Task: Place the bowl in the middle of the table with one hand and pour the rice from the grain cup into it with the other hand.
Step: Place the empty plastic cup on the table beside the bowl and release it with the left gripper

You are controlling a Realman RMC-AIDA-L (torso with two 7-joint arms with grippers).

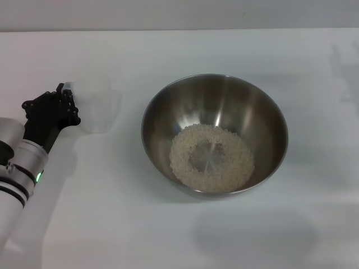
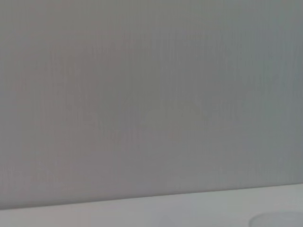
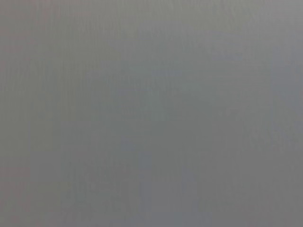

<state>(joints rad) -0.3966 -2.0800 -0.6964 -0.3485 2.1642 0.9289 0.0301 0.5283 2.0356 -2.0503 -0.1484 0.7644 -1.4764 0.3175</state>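
Observation:
The steel bowl (image 1: 216,101) stands in the middle of the white table (image 1: 112,224). A ring-shaped heap of pale rice (image 1: 211,157) lies on its bottom. The clear grain cup (image 1: 100,106) stands upright on the table to the left of the bowl and looks empty. My left gripper (image 1: 68,103) is right beside the cup on its left, nearly closed, with its black fingers (image 1: 60,89) at the cup's side. In the left wrist view only a pale curved rim (image 2: 279,220) shows at the corner. My right gripper is out of view.
The left arm (image 1: 22,162) reaches in from the lower left corner. The table's far edge (image 1: 179,29) meets a grey wall. The right wrist view shows only a plain grey surface.

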